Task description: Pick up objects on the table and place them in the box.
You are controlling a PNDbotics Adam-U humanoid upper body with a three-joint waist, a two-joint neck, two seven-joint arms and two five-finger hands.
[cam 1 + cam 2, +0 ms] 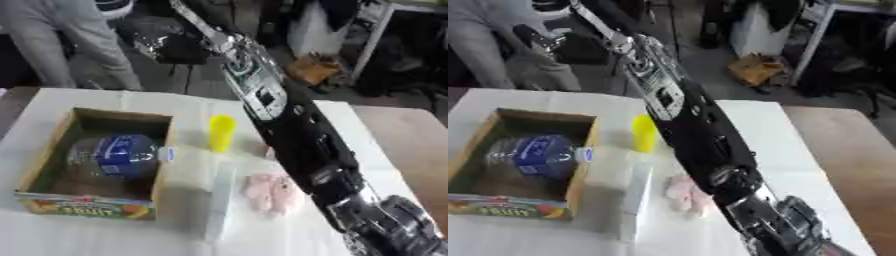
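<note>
Table (105,235) with white cover fills lower frame. Right arm (297,135) runs from top middle down to lower right. Right hand (398,227) at top edge; cannot tell if fingers open or curled. Left hand not seen. Box (52,150) at left, bottle (118,157) with blue label lying inside. Pink thing (269,192) on table, just beside arm, down-right of hand. Yellow thing (221,132) standing between box and arm. Best next, I think: go slow to pink thing, mind yellow one.
</note>
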